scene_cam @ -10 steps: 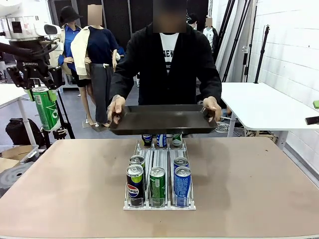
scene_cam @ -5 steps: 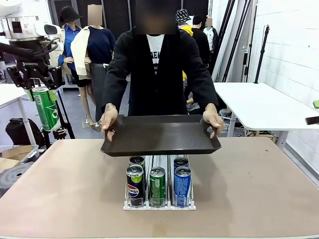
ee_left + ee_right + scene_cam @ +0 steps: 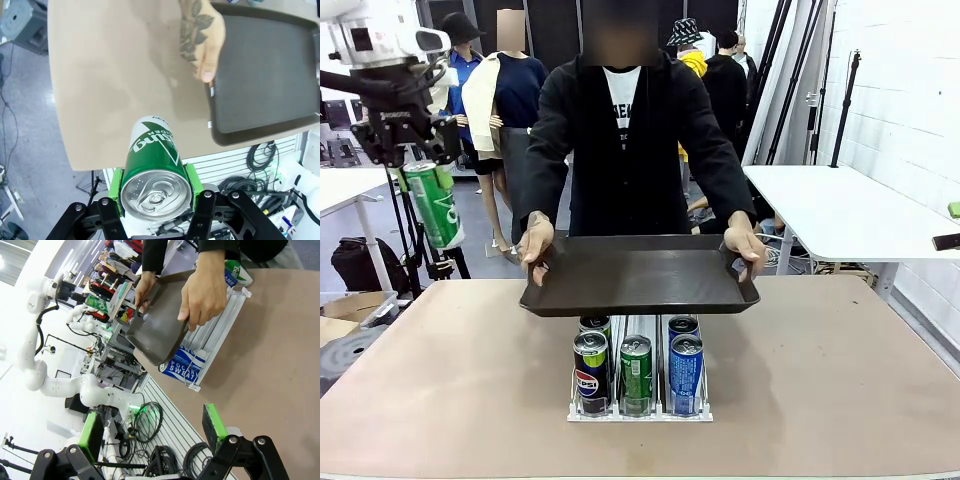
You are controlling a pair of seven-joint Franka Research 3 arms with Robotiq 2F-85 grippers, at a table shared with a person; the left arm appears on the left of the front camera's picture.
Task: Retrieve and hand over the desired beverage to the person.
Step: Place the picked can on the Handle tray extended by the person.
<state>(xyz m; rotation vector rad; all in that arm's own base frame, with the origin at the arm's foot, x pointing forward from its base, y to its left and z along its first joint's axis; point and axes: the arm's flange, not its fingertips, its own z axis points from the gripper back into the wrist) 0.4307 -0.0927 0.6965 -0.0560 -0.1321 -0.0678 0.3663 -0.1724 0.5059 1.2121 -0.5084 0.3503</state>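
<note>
The left gripper (image 3: 418, 160) is clamped on a green can (image 3: 434, 205), holding it in the air over the table's (image 3: 820, 380) left part, well apart from the rack (image 3: 640, 412). So the retrieval looks done: 1 drink is out of the rack and off the table. What is left, I judge, is the handover itself, carrying the can across to the dark tray (image 3: 640, 275) and letting it go there. The person (image 3: 630, 130) holds that tray level with 2 hands above the rack's far half, toward the table's far edge; nothing lies on it yet.

The left wrist view gives what the front view cannot: the can's (image 3: 155, 172) sealed top with its tab, green pads (image 3: 116, 184) pressed on either side, and one hand (image 3: 202, 37) on the tray's (image 3: 270, 70) rim.

The right wrist view shows the right gripper (image 3: 151, 432) with its pads spread and nothing between them, well up near the table's edge.

The front view alone lays out the rack's 3 lanes of cans.
</note>
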